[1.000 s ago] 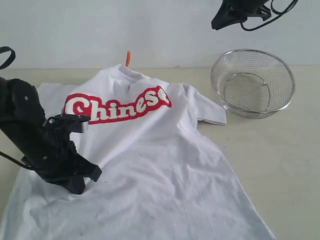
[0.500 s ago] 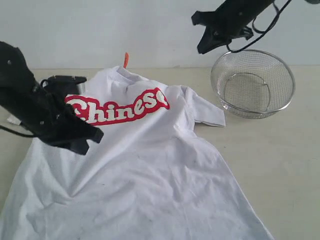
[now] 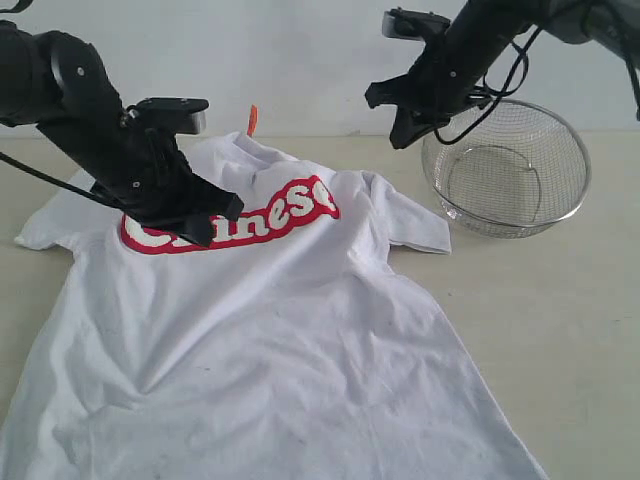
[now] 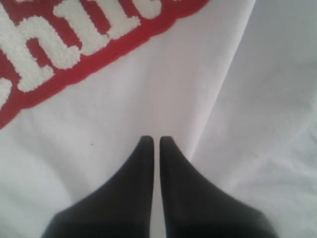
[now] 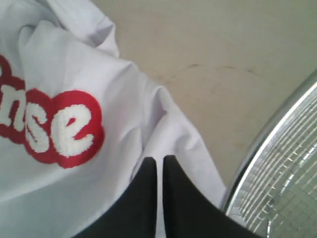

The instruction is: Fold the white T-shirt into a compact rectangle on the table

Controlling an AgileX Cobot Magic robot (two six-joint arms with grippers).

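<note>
Exterior view takes in the table (image 3: 590, 330), a wide pale beige surface. The white T-shirt (image 3: 300, 340) lies spread face up across its left and middle, unfolded, both sleeves out and the hem running off the near edge of the picture. A round wire-mesh basket (image 3: 505, 165) stands upright on the table, just beside the shirt's right sleeve and up against it.

The left gripper (image 3: 205, 225) hangs low over the chest and hides the start of the red-outlined lettering (image 3: 290, 205). The right gripper (image 3: 400, 125) is raised in the air over the gap between collar and basket, clear of both. A small orange neck tag (image 3: 254, 118) stands up behind the collar.

Left wrist view gives what the wide shot cannot. The two dark fingers (image 4: 133, 183) are pressed together with only a thin seam between them and no cloth caught there. Whether their tips touch the fabric I cannot tell.

Right wrist view shows that gripper clenched likewise and empty. Below it lie the right sleeve, the letters "se" (image 5: 59, 126), bare table and the basket's bright rim.
</note>
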